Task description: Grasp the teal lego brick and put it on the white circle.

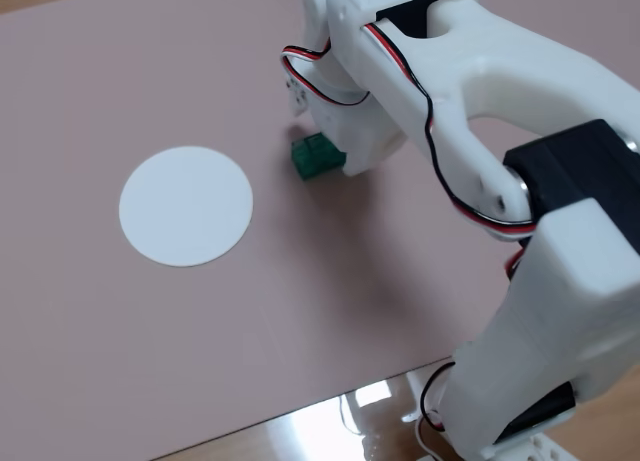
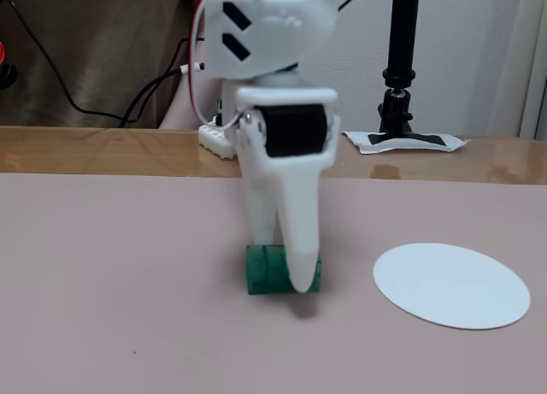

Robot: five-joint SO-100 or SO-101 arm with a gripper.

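Observation:
The teal lego brick (image 2: 267, 273) sits on the pink mat, left of the white circle (image 2: 451, 285) in a fixed view. My gripper (image 2: 281, 267) points straight down onto the brick. One white finger (image 2: 301, 249) covers its front right and the other stands behind its left. The jaws look closed against the brick, which still rests on the mat. In a fixed view from above, the brick (image 1: 312, 156) pokes out at the left of the gripper (image 1: 332, 159), whose fingertips are hidden under the arm. The white circle (image 1: 186, 205) lies to the left of it, a small gap away.
The pink mat (image 1: 150, 361) covers most of the wooden table (image 2: 102, 150). The arm's base (image 1: 540, 381) stands at the mat's lower right edge. A black camera stand (image 2: 400, 69) and cables (image 2: 128, 112) are behind the mat.

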